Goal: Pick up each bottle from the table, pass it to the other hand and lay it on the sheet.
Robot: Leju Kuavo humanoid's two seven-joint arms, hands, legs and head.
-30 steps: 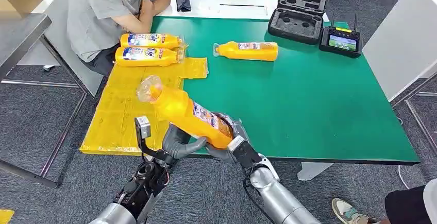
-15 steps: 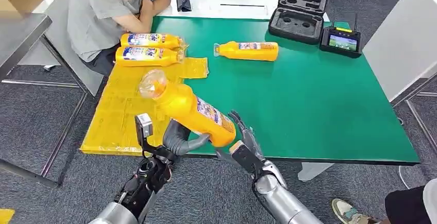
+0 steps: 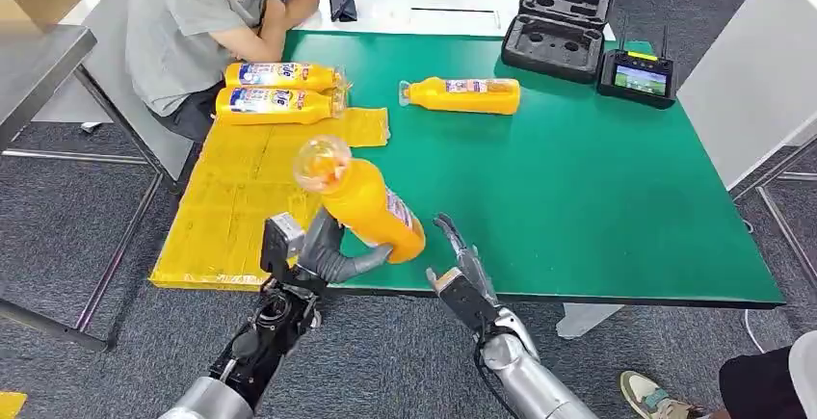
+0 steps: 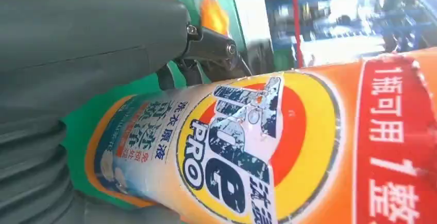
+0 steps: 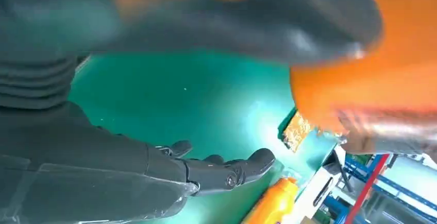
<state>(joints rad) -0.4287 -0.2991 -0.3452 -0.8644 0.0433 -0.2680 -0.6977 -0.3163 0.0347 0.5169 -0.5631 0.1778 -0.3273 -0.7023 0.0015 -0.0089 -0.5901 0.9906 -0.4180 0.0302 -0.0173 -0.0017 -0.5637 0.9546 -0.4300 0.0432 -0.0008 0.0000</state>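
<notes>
Left hand (image 3: pixel 332 255) now alone grips orange bottle (image 3: pixel 361 205), tilted more upright | right hand (image 3: pixel 461 267) released, fingers spread, empty.

Head view is bright and evenly lit, looks like flat overhead room light, with hardly any shadows on the green table (image 3: pixel 597 197). It's mostly sharp, just a little soft on the held bottle (image 3: pixel 361 205). Left wrist view has the label crisp-ish, but the background is blown out and smeary. Right wrist view is the worst: blurry orange and grey up close, plus a whitish glare patch on the table, probably a ceiling light reflection.
</notes>
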